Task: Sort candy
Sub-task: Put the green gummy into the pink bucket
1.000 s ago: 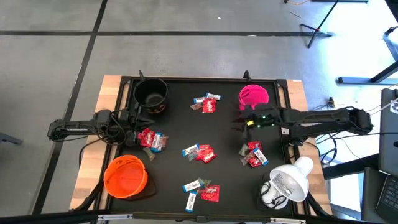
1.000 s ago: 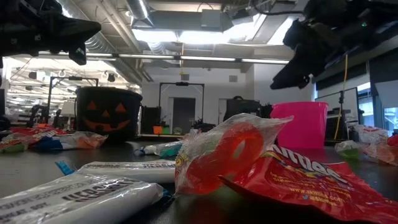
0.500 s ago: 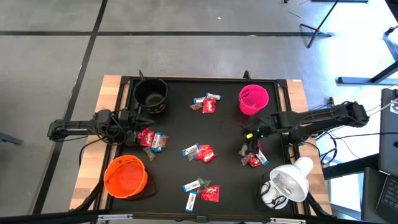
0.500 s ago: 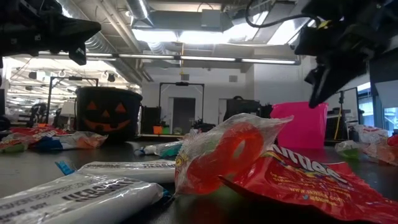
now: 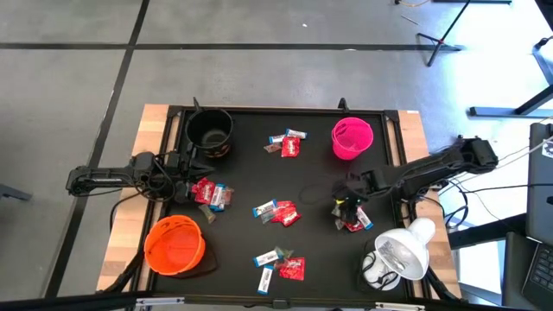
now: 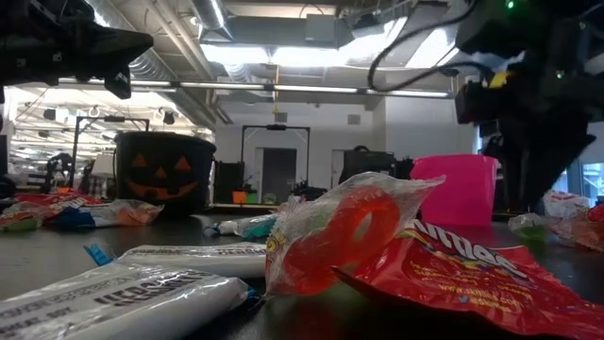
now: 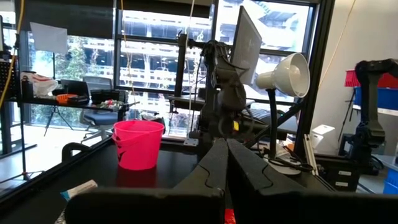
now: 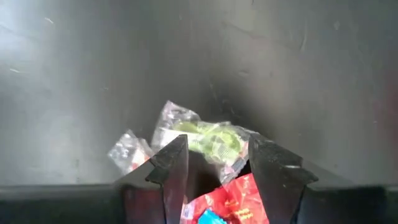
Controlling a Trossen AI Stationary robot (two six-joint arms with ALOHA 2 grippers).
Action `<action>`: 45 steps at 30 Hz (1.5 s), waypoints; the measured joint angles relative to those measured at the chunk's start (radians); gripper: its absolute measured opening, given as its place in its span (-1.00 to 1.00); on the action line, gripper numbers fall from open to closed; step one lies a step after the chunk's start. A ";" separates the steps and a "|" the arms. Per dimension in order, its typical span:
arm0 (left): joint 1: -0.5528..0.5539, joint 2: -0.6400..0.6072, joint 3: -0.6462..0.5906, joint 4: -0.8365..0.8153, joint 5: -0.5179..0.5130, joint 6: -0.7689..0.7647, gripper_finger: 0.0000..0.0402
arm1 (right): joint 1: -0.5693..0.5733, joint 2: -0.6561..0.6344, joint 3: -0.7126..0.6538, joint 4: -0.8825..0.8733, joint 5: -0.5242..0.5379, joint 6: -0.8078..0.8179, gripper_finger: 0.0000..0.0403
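Right gripper (image 8: pixel 214 165) lowered over candy cluster (image 5: pixel 352 216) at table's right side, fingers (image 8: pixel 171 168) apart, straddling clear-wrapped green sweet (image 8: pixel 208 140); nothing grasped. Left gripper (image 7: pixel 225 163) clenched, empty, hovering at left edge beside another candy pile (image 5: pixel 210 194). Further candy mid-table (image 5: pixel 276 211). Pink bowl (image 5: pixel 352 138), black bowl (image 5: pixel 210 131), orange bowl (image 5: pixel 174 244) around.

a black table (image 5: pixel 311 186) fills the middle. a black bowl (image 5: pixel 210 132) with a pumpkin face sits at about 10 o'clock. a pink bowl (image 5: pixel 352 138) sits at about 2 o'clock. an orange bowl (image 5: pixel 174 245) sits at about 8 o'clock. a white lamp (image 5: pixel 399 253) stands at about 4 o'clock.
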 joint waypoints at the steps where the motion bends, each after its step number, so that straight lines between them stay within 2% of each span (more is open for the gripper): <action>1: 0.000 0.000 0.000 0.000 0.000 0.000 -1.00 | 0.004 0.015 0.000 0.000 0.004 0.002 -0.18; 10: 0.000 0.000 0.000 0.000 0.000 0.000 -1.00 | 0.004 0.105 0.001 0.014 0.014 0.019 -0.21; 14: 0.000 0.000 0.000 0.000 0.000 0.000 -1.00 | 0.002 0.107 0.002 0.014 0.031 0.014 -0.42; 20: 0.000 0.000 0.000 0.000 0.000 0.000 -1.00 | 0.001 0.098 0.001 0.023 0.049 -0.010 -0.94; 25: 0.000 0.000 0.000 0.000 0.000 0.000 -1.00 | 0.001 0.089 0.038 0.021 0.075 -0.017 -0.92; 28: 0.000 0.000 0.000 0.000 0.000 0.000 -1.00 | 0.001 0.069 0.079 0.019 0.139 -0.041 -0.98; 33: 0.000 0.000 0.000 -0.003 0.000 0.000 -1.00 | 0.001 -0.008 0.159 0.025 0.386 -0.111 -0.97; 37: 0.000 0.000 0.000 -0.003 0.000 0.000 -1.00 | -0.004 -0.121 0.178 0.079 0.583 -0.183 -0.98; 45: 0.000 0.000 0.000 -0.007 0.001 0.000 -1.00 | -0.164 -0.383 0.178 0.133 0.539 -0.267 -0.99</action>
